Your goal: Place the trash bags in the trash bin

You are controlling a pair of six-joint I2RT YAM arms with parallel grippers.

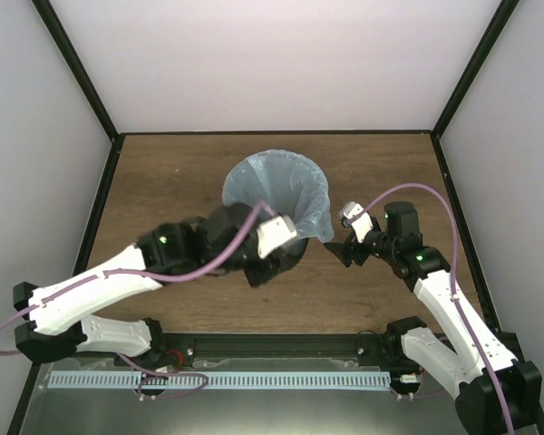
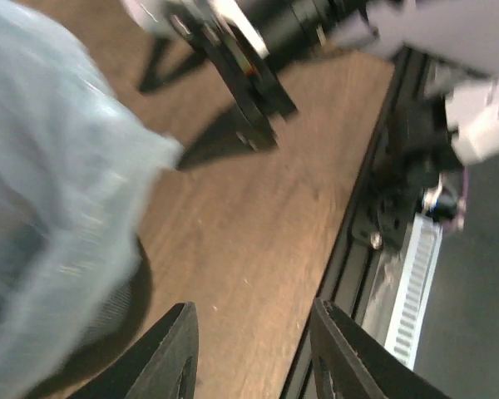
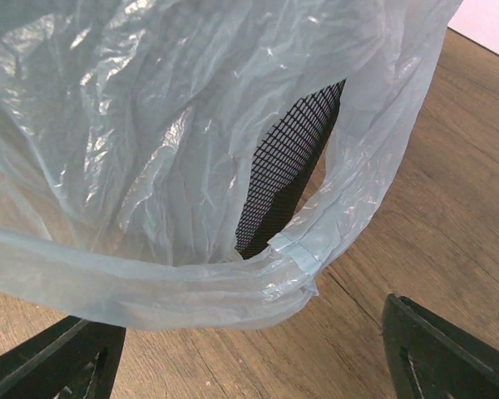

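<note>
The light-blue trash bag (image 1: 276, 193) is spread open in and over the rim of the black mesh trash bin (image 1: 301, 255) at mid-table. My left gripper (image 1: 261, 270) is open and empty, high at the bin's near-left side; its view shows the bag (image 2: 50, 183) and a bit of mesh (image 2: 108, 314) to the left of the gripper (image 2: 254, 353). My right gripper (image 1: 343, 253) is open and empty just right of the bin. Its view shows the gripper (image 3: 249, 366) below the bag (image 3: 175, 125), with a handle loop (image 3: 312, 245) hanging outside the mesh (image 3: 287, 166).
The wooden table (image 1: 163, 181) is enclosed by white walls with black frame posts (image 1: 77, 68). A black rail (image 2: 349, 249) runs along the near table edge. My right gripper also shows at the top of the left wrist view (image 2: 249, 83).
</note>
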